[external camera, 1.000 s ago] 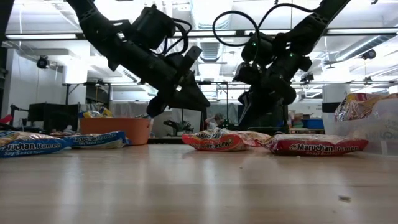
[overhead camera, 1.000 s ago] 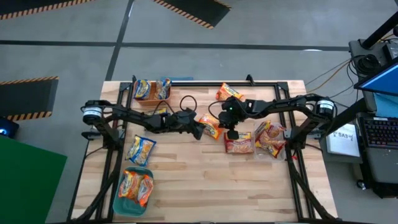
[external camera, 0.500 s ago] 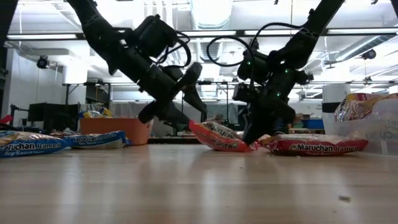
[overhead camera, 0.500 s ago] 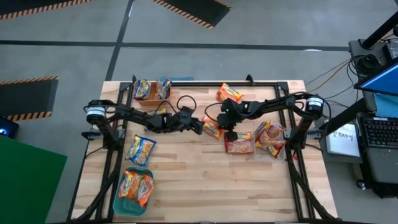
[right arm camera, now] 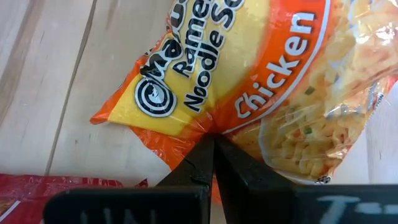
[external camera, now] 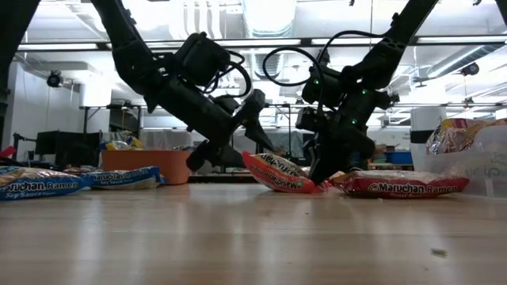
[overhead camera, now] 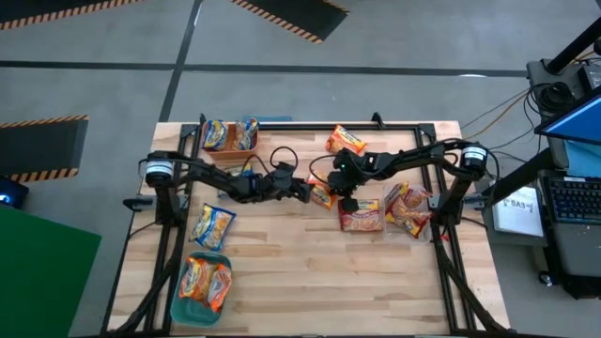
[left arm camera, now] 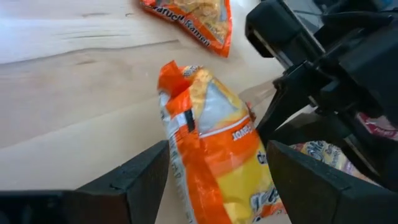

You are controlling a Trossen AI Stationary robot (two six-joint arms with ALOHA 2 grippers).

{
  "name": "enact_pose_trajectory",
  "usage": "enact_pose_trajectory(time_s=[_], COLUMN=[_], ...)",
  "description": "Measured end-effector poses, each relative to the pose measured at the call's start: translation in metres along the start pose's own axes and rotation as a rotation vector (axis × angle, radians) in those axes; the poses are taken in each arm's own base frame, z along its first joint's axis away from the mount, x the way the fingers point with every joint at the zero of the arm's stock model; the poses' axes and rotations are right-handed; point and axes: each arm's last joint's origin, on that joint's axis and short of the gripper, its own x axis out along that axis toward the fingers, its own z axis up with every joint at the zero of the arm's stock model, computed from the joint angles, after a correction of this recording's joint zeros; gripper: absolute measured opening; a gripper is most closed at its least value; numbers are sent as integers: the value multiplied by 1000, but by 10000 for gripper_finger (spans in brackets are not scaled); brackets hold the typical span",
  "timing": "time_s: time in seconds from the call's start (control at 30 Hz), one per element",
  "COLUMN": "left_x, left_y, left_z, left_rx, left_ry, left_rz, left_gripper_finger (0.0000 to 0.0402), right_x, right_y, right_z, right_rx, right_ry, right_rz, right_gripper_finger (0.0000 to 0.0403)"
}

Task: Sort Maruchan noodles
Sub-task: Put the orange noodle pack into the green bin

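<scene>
An orange Maruchan noodles packet [overhead camera: 321, 193] [external camera: 281, 172] sits tilted at the table's middle. One edge is raised and the other rests on the wood. My right gripper [overhead camera: 341, 200] [right arm camera: 212, 163] is shut, with its tips on the packet's low side. My left gripper [overhead camera: 304, 191] [left arm camera: 217, 186] is open, with a finger on each side of the raised edge [left arm camera: 186, 93]. I cannot tell whether those fingers touch the packet. A red packet [overhead camera: 361, 216] lies flat beside the right gripper. My right gripper presses its shut fingertips [right arm camera: 211, 158] down on the orange packet near its edge [right arm camera: 214, 127], about halfway along that side. The fingers slant down from the table's right. The wrapper puckers around the tips. That edge stays on the table [external camera: 317, 187] and the opposite edge tips up.
An orange bin [overhead camera: 228, 137] with packets stands at the far left. A teal bin [overhead camera: 178, 302] with orange packets stands at the near left, and a blue-and-yellow packet [overhead camera: 212, 225] lies between them. More packets lie at the right [overhead camera: 408, 208] and at the far middle [overhead camera: 345, 141].
My right gripper has come down onto the orange packet, staying shut. The packet lay flat before. Its edge toward the left arm has now tipped up while the other edge stayed on the wood. My left gripper has opened, sunk and moved right around the raised edge.
</scene>
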Motion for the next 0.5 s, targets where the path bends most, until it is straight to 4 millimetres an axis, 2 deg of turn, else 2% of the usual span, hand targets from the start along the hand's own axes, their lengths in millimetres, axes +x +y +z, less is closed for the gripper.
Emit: enact_pose_trajectory(time_s=[0.23,0.5], left_x=[12,20], left_y=[4,0], left_z=[-8,-8], left_rx=[-25,0], left_ry=[-25,-27], left_rz=[-15,-17], left_gripper_finger=[241,184], right_x=[0,0], right_y=[0,0], right_z=[0,0], right_rx=[0,7], right_ry=[-2,-1], right_rz=[-2,-2], right_gripper_finger=[9,9])
